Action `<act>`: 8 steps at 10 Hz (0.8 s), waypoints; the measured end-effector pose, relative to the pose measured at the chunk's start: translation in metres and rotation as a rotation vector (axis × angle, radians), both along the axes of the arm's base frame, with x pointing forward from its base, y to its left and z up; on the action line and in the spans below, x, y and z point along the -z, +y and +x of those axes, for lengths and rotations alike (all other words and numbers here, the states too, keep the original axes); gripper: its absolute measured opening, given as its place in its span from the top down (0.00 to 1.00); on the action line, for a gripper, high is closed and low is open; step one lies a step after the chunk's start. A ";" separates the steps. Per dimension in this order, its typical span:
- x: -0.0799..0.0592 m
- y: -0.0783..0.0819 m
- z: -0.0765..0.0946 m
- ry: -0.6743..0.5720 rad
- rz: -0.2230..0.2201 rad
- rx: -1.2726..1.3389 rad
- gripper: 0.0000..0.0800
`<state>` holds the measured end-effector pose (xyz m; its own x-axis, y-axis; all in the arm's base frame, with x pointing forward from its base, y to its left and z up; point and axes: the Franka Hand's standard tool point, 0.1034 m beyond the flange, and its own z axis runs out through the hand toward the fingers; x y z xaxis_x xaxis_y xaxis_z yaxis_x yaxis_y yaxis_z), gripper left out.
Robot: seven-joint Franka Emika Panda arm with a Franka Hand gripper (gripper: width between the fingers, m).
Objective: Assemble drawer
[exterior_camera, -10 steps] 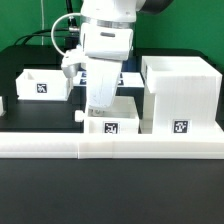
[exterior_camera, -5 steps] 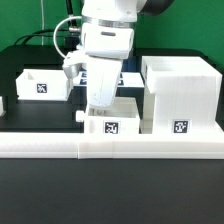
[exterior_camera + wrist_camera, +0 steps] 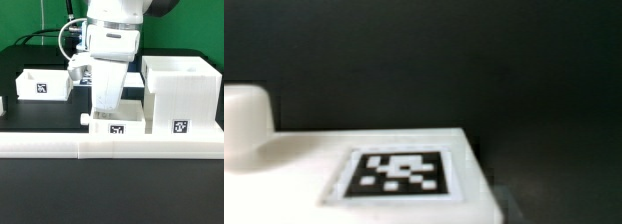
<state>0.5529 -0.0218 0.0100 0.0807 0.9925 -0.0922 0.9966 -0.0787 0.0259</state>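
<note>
1. Since the earlier frame the arm (image 3: 108, 50) had shifted a little toward the exterior view's right, and the near tray (image 3: 130, 120) under it had moved the same way, closer to the housing (image 3: 180, 95).
2. The tool (image 3: 103, 108) sat low over that tray's rear part. It was nearly closed and gripping the tray.
3. The wrist view showed only a white tray face with its tag (image 3: 402, 172) against the dark table (image 3: 438, 60). It did not show the grip itself.
4. The near tray stood just behind the rail (image 3: 110, 148), knob (image 3: 83, 116) pointing to the exterior view's left, beside the housing but not in it.
5. The step in hand looked like bringing this tray to the housing for insertion.
6. The next move would probably call for lining the tray up squarely with a housing opening and then sliding it in without jamming an edge.
7. Count: one housing, two trays (the far tray (image 3: 45, 85) lay well apart at the exterior view's left), one rail and one arm.
</note>
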 end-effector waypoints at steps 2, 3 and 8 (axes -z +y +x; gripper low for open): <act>0.000 -0.001 0.000 0.000 0.000 0.002 0.95; 0.000 0.000 -0.001 -0.001 0.001 0.001 0.95; -0.002 0.001 -0.002 0.040 -0.028 -0.055 0.95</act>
